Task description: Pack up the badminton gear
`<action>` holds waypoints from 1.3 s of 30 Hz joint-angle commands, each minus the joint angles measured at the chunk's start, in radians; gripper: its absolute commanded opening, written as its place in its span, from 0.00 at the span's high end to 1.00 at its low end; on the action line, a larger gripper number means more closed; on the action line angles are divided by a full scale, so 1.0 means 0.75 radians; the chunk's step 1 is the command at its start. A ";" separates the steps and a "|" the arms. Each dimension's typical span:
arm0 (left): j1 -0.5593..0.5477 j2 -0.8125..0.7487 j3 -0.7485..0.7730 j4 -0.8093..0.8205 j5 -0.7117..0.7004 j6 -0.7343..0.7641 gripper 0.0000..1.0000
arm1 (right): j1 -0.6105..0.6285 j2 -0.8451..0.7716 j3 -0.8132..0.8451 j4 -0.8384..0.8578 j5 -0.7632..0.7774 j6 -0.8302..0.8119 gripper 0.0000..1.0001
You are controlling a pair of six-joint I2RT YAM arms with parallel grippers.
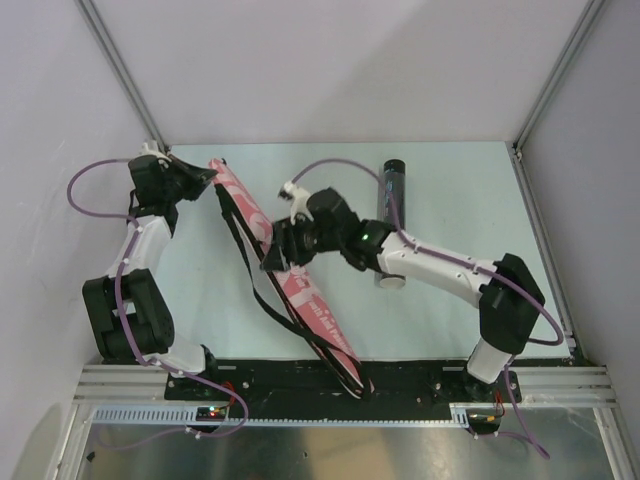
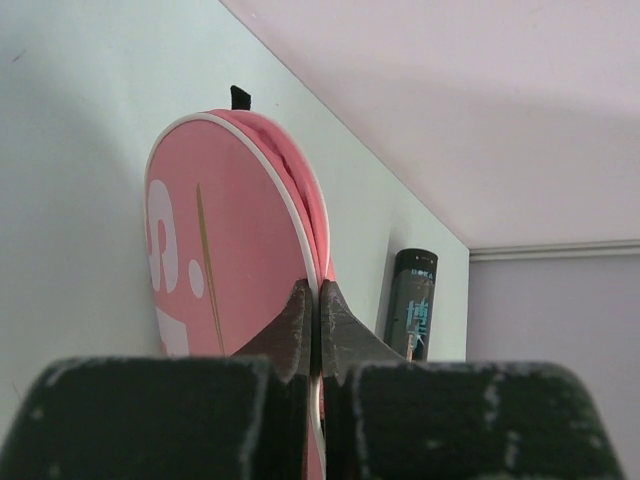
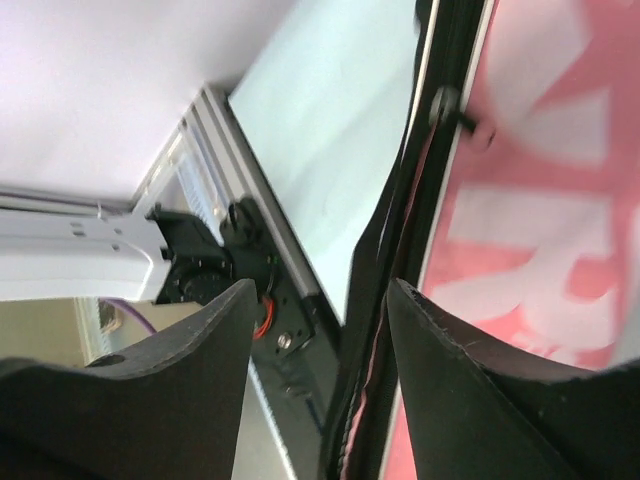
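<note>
The pink racket case [image 1: 300, 285] with white letters is held up diagonally above the table, its black strap along its left side. My left gripper [image 1: 207, 180] is shut on the white-piped rim at the case's far end [image 2: 230, 250]; its fingers [image 2: 300, 320] pinch the piping. My right gripper [image 1: 273, 257] is open over the case's middle, its jaws straddling the black zipper edge [image 3: 400, 260] beside the pink face [image 3: 540, 230]. The black printed tube [image 1: 392, 190] lies behind the right arm and also shows in the left wrist view [image 2: 413, 315]. No rackets or shuttlecocks are in view.
An aluminium rail [image 1: 400, 385] runs along the near edge, with the arm bases on it; it also shows in the right wrist view [image 3: 250, 200]. White walls and frame posts [image 1: 545, 95] enclose the back and sides.
</note>
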 commanded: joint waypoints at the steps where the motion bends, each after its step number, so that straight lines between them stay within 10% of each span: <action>1: -0.003 -0.050 0.040 0.008 0.151 0.060 1.00 | -0.102 -0.029 0.146 0.006 -0.137 -0.219 0.39; 15: -0.005 -0.039 0.065 0.007 0.285 0.096 1.00 | -0.279 0.323 0.440 -0.068 -0.603 -0.348 0.39; 39: -0.004 -0.024 0.064 0.008 0.286 0.110 1.00 | -0.277 0.553 0.602 -0.102 -0.821 -0.366 0.50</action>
